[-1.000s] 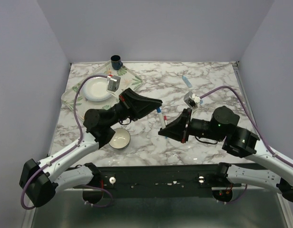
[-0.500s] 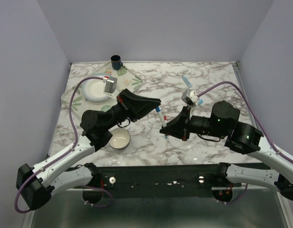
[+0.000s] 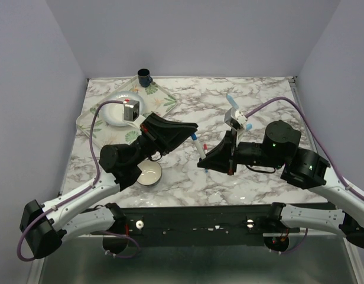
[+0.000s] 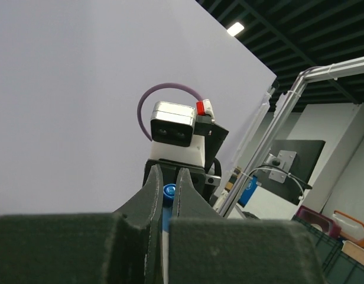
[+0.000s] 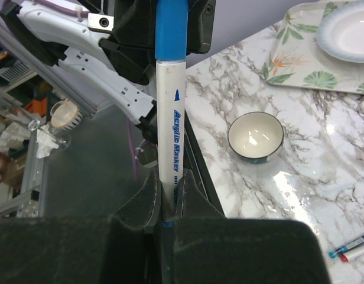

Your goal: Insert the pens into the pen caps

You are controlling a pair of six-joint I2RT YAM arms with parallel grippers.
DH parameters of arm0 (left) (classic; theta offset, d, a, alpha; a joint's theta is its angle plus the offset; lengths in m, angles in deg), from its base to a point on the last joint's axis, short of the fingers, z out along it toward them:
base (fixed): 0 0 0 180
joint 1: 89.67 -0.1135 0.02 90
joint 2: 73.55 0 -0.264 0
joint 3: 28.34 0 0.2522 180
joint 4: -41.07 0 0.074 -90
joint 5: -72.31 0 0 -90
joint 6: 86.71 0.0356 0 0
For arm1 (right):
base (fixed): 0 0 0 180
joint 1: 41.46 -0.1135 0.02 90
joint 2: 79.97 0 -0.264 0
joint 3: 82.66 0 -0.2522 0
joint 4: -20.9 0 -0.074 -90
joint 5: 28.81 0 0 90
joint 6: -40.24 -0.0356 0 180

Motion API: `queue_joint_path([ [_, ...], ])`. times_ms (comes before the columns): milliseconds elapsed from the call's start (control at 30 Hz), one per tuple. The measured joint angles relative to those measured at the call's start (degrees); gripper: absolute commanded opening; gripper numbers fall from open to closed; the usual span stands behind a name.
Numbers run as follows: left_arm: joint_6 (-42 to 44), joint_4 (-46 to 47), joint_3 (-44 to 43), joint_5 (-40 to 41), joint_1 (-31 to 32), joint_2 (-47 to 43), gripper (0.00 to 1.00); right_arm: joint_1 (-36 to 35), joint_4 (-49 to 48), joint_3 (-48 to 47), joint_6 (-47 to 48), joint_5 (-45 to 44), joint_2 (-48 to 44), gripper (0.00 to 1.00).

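Top external view is showing both arms meeting above the middle of the marble bench [image 3: 259, 89], with the left hand [image 3: 192, 128] and the right hand [image 3: 202, 163] pointing at each other. In the right wrist view, the right hand is pinching the lower barrel of a white pen [image 5: 170, 118] that is standing upright in mid-frame. The left hand is clenching the blue cap [image 5: 171, 29], which is sitting over the pen's upper end.

A bowl [image 3: 149, 173] is sitting at lower left of centre, tucked beside the left arm. A leaf-patterned tray [image 3: 164, 97] is lying at upper left and carrying a plate [image 3: 114, 112], half hidden by the left wrist camera [image 3: 132, 109]. A dark cup [image 3: 144, 77] is standing at the tray's far corner. A light blue pen [image 3: 230, 99] is lying at upper centre-right, just beyond the right arm's camera. Two thin pens [image 5: 350, 247], one blue-tipped and one red-tipped, are poking into the lower right corner of the right wrist view.

Grey walls [image 3: 40, 89] are closing in the bench on the left, far and right sides. Bare marble is showing at upper right and along the near edge.
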Motion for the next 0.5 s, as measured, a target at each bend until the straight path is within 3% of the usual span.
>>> queue_joint_path([
  [200, -1.6, 0.7, -0.3, 0.4, 0.8, 0.3, 0.0, 0.0, 0.0, -0.2, 0.2, 1.7, 0.5, 0.01],
  [500, 1.4, -6.8, -3.8, 4.2, 3.4, -1.6, 0.0, 0.0, 2.0, -4.8, 2.4, 2.1, 1.9, 0.01],
])
